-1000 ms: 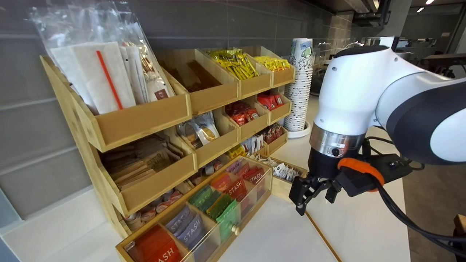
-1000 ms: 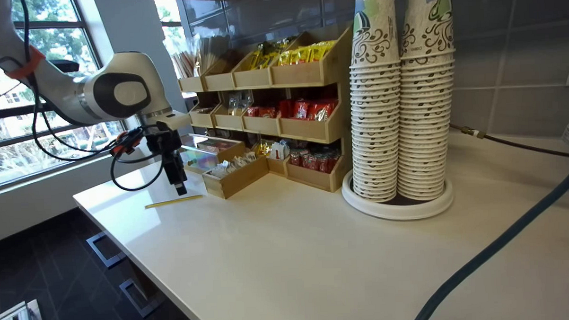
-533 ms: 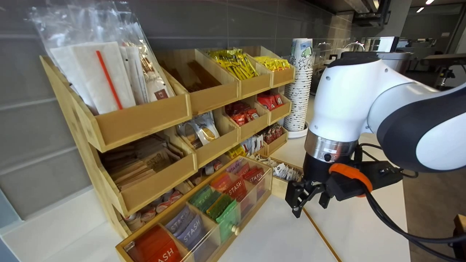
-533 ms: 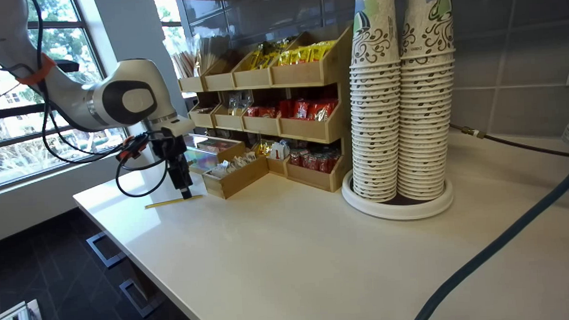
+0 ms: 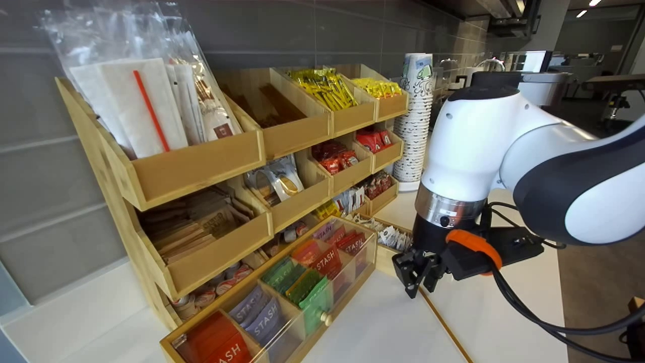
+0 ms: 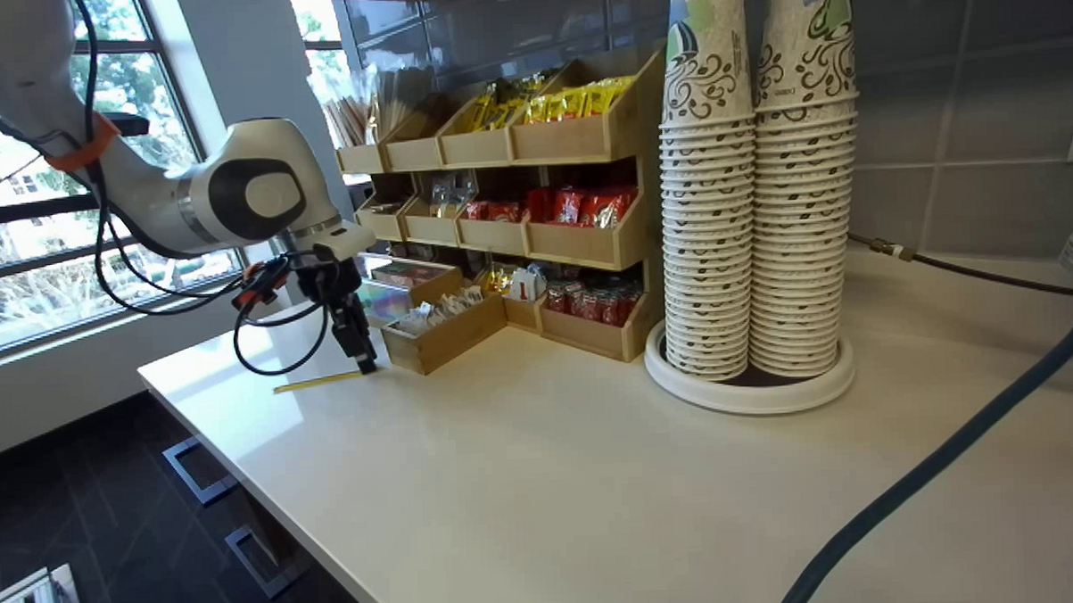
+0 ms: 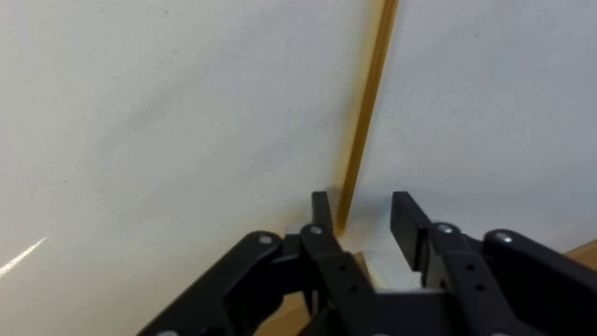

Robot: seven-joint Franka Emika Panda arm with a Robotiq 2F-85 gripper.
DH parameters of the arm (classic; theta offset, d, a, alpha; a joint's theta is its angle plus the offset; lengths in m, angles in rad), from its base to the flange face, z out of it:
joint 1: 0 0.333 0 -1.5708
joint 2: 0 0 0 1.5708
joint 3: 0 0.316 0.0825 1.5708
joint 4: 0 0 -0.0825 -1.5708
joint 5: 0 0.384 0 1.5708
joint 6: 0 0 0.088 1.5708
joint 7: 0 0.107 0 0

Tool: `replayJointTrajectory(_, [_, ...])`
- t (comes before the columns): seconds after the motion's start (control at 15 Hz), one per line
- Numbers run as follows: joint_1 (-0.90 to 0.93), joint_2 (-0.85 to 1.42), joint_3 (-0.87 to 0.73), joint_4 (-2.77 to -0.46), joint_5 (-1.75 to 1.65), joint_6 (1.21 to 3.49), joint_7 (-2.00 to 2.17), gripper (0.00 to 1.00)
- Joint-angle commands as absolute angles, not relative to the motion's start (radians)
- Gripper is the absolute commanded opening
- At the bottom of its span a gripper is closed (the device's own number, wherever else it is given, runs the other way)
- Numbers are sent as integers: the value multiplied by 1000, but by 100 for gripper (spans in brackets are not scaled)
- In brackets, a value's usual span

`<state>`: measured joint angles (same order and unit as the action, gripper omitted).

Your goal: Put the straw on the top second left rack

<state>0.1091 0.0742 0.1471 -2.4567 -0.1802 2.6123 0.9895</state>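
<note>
The straw (image 7: 366, 116) lies flat on the white counter, thin and tan; an exterior view shows its length (image 5: 447, 328) running away from the gripper. In the wrist view my gripper (image 7: 360, 200) is low over the straw's end, its jaws part-way apart with a gap still visible. That end sits between the fingers, close beside the left one (image 7: 322, 210) and well apart from the right one (image 7: 406, 224); whether it touches the left is unclear. The top second left rack (image 5: 297, 136) is a light-wood bin with brown contents, up and away from the gripper, visible in both exterior views.
Close by the gripper stands a wooden box (image 6: 448, 334) of white packets. A clear-fronted tea box (image 5: 327, 318) is in front of the organiser. Clear bags (image 5: 136, 101) fill the top left bin; yellow packets (image 5: 325, 86) fill another. Cup stacks (image 6: 711, 242) stand beyond.
My gripper has moved down and towards the wooden box of white packets, over the straw's end. Its fingers have come closer together. The straw shows no visible movement.
</note>
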Motion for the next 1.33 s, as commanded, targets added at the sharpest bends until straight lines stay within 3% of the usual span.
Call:
replayJointTrajectory(0.0, [138,107,116,-2433,-240,2635,1050,39])
replayJointTrajectory(0.07, [140,109,113,-2431,-245,2635,1053,24])
replayJointTrajectory(0.13, [143,111,110,-2430,-252,2635,1058,23])
replayJointTrajectory(0.33, [151,118,101,-2425,-267,2632,1073,2])
replayJointTrajectory(0.8, [162,65,108,-2454,-241,2601,1046,1])
replayJointTrajectory(1.27, [152,-156,129,-2554,-219,2513,1005,1])
